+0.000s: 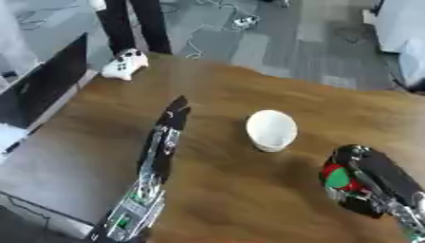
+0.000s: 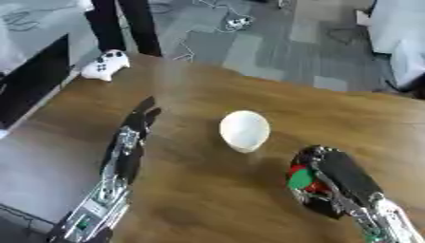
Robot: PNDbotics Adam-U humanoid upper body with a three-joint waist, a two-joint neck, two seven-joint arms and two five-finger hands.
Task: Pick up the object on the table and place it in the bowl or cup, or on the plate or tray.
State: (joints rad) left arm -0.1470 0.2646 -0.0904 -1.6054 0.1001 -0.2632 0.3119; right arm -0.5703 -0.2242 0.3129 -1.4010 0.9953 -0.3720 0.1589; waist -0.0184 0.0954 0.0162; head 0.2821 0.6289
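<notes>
- Left eye view: a brown wooden table point(image 1: 249, 199) fills most of the picture and lies askew, its far edge running from upper left to the right.
- A white bowl point(image 1: 272, 129) stands on the table near the middle, lying open towards the viewer and somewhat tilted in appearance.
- The right hand point(image 1: 355, 178) is at the lower right, just above or on the table, to the right of and nearer than the bowl, well apart from it.
- Its fingers are curled round a red and green object point(image 1: 336, 178); the colours show between the dark fingers, and its exact shape cannot be made out.
- The left hand point(image 1: 175, 113) reaches in from the lower left, its arm stretching long over the table.
- Its fingers are stretched out straight and hold nothing; the fingertips point towards the far edge, left of the bowl and apart from it.
- The left hand does not touch the table top.
- Beyond the table, on the grey floor, a person's dark legs show at the upper left; a white game controller lies on the table's edge in front of them.
</notes>
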